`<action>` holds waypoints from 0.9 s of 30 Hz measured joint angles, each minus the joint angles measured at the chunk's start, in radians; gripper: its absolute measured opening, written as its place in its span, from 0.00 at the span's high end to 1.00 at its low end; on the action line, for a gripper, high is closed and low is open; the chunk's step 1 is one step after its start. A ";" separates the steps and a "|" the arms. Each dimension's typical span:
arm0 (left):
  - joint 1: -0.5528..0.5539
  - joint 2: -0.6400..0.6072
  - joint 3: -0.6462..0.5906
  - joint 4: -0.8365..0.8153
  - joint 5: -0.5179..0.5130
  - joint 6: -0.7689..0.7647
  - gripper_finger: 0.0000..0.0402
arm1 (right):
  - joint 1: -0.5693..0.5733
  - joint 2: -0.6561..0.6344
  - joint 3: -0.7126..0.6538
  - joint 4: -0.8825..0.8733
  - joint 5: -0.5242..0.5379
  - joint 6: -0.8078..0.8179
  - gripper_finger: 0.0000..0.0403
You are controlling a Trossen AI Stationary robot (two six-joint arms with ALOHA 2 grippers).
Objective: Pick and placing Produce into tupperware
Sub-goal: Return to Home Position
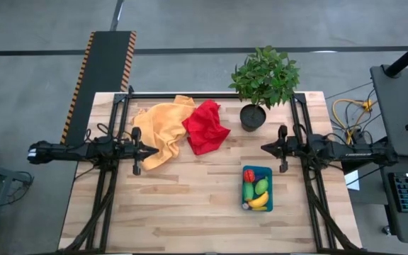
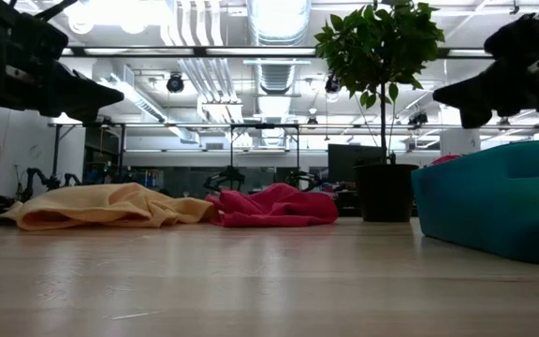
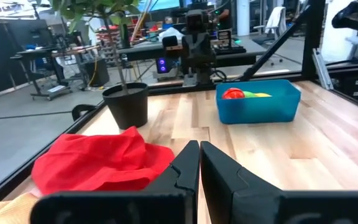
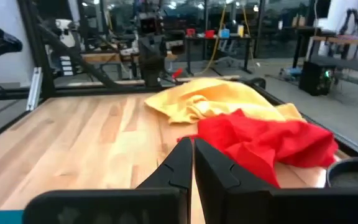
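High view, both arms set at opposite sides of the counter (image 1: 190,205). The left end effector (image 1: 154,150) and the right end effector (image 1: 264,148) pointed at one another along one line across the counter, well apart. Each wrist view showed its own fingers pressed nearly together with nothing between them — clenched and empty. The tupperware (image 1: 266,171) sat on the right half of the counter, near the right end effector, on the side away from the potted plant (image 1: 263,78) and far from the left arm. Its long axis ran crosswise to the line joining the two arms. Inside lay the produce: a red tomato (image 1: 248,175), two green pieces, a dark purple piece and a yellow banana (image 1: 258,201). The red cloth (image 1: 206,127) and the orange-yellow cloth (image 1: 160,131) lay toward the plant's edge. Judged from this layout, packing was done and only the retreat to rest remained — the right arm, being nearer, was the one that must mind the container's rim.
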 joint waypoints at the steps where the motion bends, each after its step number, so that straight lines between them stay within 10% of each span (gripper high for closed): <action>1: 0.001 0.000 0.000 0.001 0.000 -0.001 1.00 | 0.000 0.000 0.000 0.007 -0.006 -0.006 0.98; 27: 0.000 -0.080 -0.002 -0.020 0.072 -0.020 1.00 | 0.004 -0.144 0.001 -0.078 -0.060 -0.045 0.98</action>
